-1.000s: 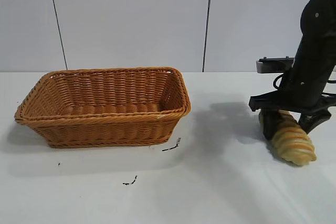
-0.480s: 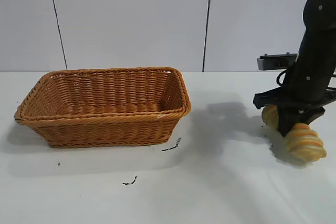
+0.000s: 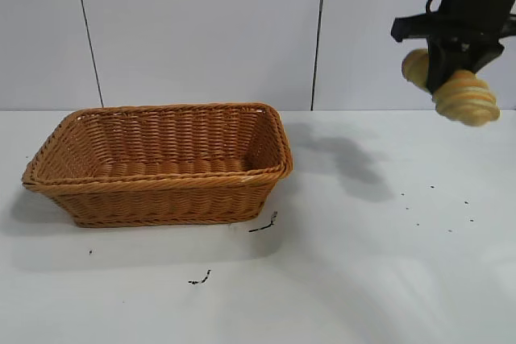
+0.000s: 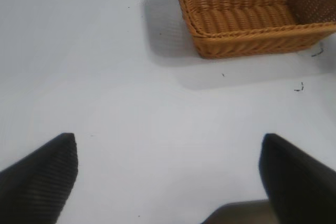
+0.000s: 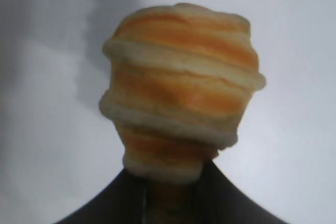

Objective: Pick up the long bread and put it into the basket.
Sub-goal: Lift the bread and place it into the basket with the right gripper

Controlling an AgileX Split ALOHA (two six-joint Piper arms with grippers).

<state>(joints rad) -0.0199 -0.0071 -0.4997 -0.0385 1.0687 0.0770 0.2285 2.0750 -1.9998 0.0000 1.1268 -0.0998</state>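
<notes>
Right gripper [image 3: 445, 76] is high in the upper right corner of the exterior view, well above the bench [image 3: 363, 263], pointing steeply down. Its jaws are closed around the middle of the long bread [image 3: 463, 96], narrow gap only as wide as the loaf. The loaf hangs in the air, tilted, one end showing on each side of the dark fingers, the lower end toward the right edge. It is well apart from the basket [image 3: 161, 191], far to that view's right and higher than the rim.

The right arm is cut off by the top and right edges, only the wrist and a bracket show. In the right wrist view the long bread [image 5: 181, 85] is seen end-on and fills the middle, with the fingers only a dark shape beneath it.

Left gripper [image 4: 168, 166]: two dark fingertips [image 4: 39, 174] set wide apart over bare bench, holding nothing. The basket [image 4: 252, 40] lies farther off, partly cut by that picture's edge. The left arm does not show in the exterior view.

Counts: one loaf, one basket, two grippers. The basket sits on the bench at left, its visible inside holding nothing. A few small dark scraps [image 3: 264, 225] lie just in front of it, plus tiny specks [image 3: 419, 207] on the right; what they are cannot be made out.
</notes>
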